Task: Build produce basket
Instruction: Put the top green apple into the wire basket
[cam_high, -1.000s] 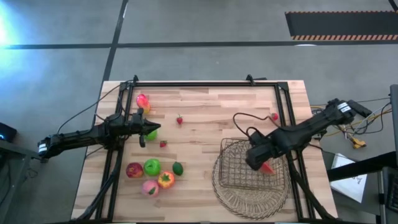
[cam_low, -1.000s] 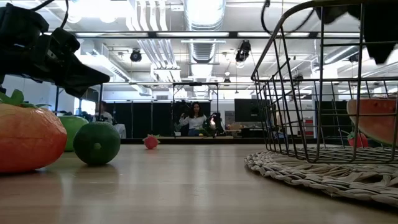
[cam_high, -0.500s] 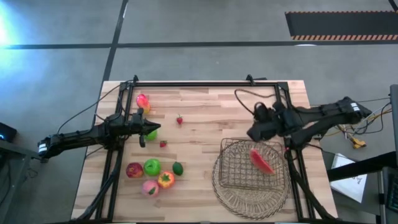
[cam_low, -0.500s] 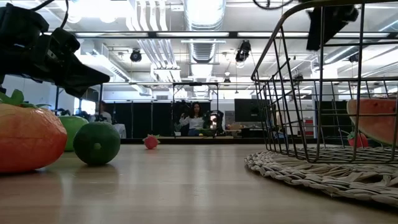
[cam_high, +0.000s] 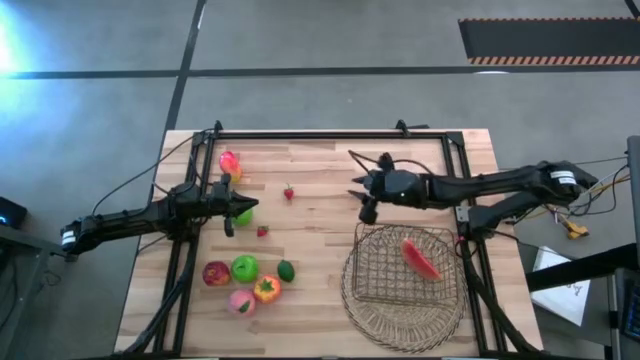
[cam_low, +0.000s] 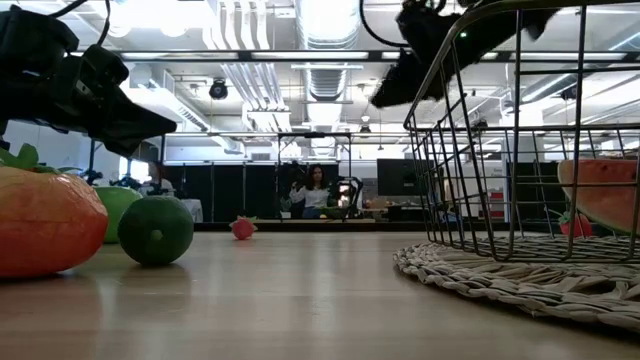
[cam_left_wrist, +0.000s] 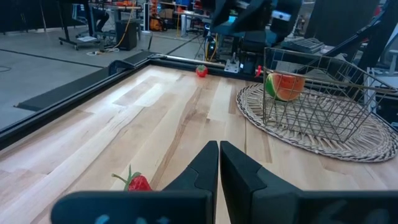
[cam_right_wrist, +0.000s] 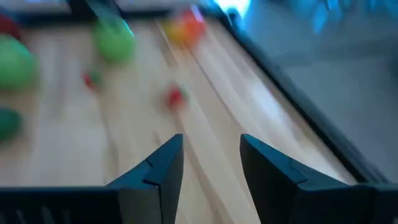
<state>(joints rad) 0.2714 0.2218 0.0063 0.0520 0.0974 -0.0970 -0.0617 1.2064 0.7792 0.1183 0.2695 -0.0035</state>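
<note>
The right gripper (cam_high: 364, 201) is hovering over the tabletop (cam_high: 330, 165) just beyond the basket (cam_high: 400, 266), its fingers (cam_right_wrist: 163, 163) standing apart and holding nothing. A long reddish piece (cam_high: 421, 258) is lying inside the basket. The left gripper (cam_high: 243, 207) is waiting near a green fruit (cam_high: 244, 216), fingers closed and empty.
</note>
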